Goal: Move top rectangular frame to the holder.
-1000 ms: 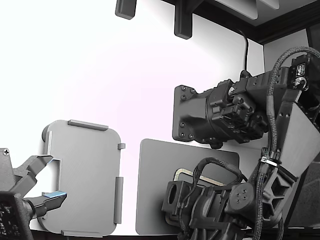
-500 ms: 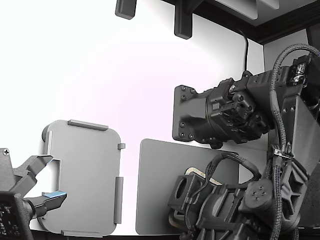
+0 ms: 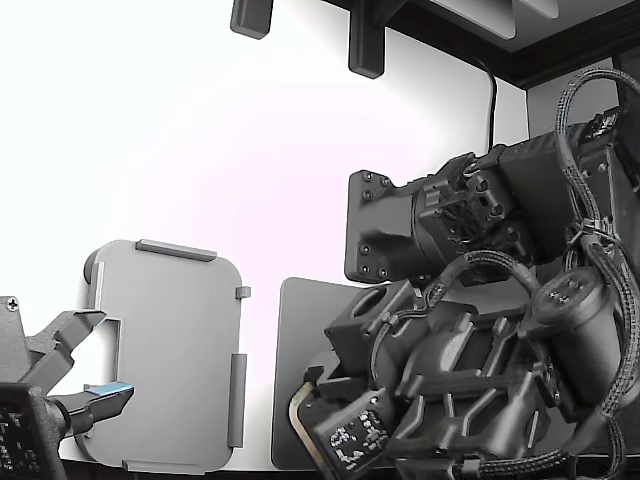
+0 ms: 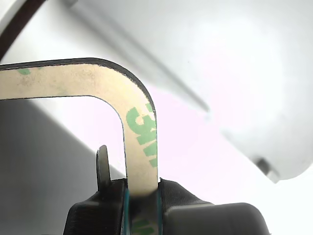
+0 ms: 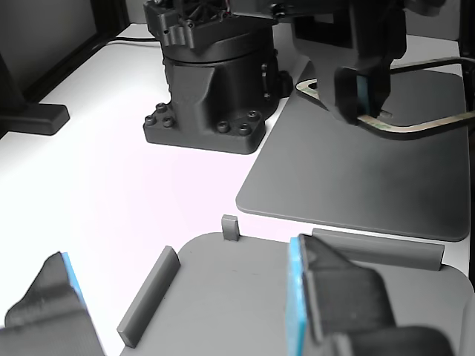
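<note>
From the exterior view, the black robot gripper (image 3: 345, 425) sits at the lower right of the picture over the dark grey flat mat (image 3: 300, 340), a dark curved edge of the thin beige-green rectangular frame (image 3: 297, 408) showing at its tip. The light grey rectangular holder plate with raised tabs (image 3: 170, 355) lies at lower left on the white surface (image 3: 250, 160).

In the wrist view, the jaws are clamped on the frame's (image 4: 139, 132) band, lower centre.

In the other view, the frame (image 5: 423, 126) hangs above the mat (image 5: 349, 178), upper right; the holder (image 5: 223, 297) lies below.
</note>
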